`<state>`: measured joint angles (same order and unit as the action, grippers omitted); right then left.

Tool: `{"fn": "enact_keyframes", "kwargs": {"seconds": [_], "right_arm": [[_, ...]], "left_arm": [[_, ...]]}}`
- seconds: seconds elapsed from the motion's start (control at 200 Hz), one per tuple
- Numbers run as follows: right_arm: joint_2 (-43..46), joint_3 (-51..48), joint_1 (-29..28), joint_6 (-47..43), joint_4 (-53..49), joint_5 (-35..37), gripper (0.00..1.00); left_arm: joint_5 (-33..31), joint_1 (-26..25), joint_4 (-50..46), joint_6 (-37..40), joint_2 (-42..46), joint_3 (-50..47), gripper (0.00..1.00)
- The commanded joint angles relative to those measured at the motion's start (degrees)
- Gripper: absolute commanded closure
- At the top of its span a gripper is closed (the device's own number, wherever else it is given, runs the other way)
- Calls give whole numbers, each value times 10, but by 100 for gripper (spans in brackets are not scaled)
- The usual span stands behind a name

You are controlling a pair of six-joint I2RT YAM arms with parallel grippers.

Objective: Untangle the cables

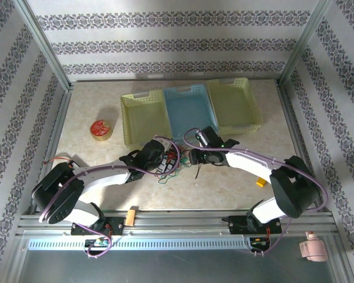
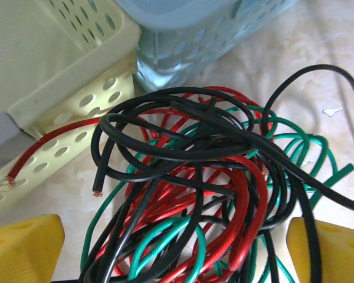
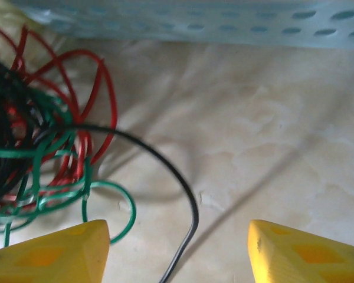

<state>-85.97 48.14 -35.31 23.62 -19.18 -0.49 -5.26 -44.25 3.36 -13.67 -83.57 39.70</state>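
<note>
The cables (image 1: 170,165), one knotted heap on the table (image 1: 236,183) just before the blue basket (image 1: 190,109), await separation: the left end effector (image 2: 176,253) straddles the heap released, the right end effector (image 3: 180,250) brackets a loose black strand (image 3: 189,206) released, which it should next clench and draw clear.

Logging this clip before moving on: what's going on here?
Two robot arms are working on a knot of red, green and black cables lying on the table near the blue basket. The left hand hovers open over the knot; the right hand is open astride one loose black strand. Nothing is gripped yet.
</note>
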Motion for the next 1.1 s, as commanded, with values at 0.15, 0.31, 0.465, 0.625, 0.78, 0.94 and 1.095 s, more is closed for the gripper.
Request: {"fn": "enact_keyframes", "kwargs": {"seconds": [0.15, 0.31, 0.465, 0.625, 0.78, 0.94, 1.095], "right_arm": [[-71, 47, 8, -18, 15, -12, 52], [-87, 29, 6, -1, 39, -6, 66], [-57, 2, 7, 2, 49, 7, 100], [32, -27, -3, -29, 40, 18, 100], [127, -41, -9, -44, 15, 52, 100], [200, -38, -10, -61, 10, 110, 100], [241, -17, -10, -87, 12, 158, 100]], "left_arm": [[-20, -2, 14, 11, -35, 29, 11], [-23, -2, 22, 10, -42, 27, 17], [-21, 3, 16, 7, -49, 20, 38], [-15, 12, 5, 3, -48, 13, 60], [-13, 17, -3, 1, -55, 4, 75], [-19, 20, -13, -7, -66, -2, 97], [-30, 20, -37, -12, -65, -3, 100]]}}
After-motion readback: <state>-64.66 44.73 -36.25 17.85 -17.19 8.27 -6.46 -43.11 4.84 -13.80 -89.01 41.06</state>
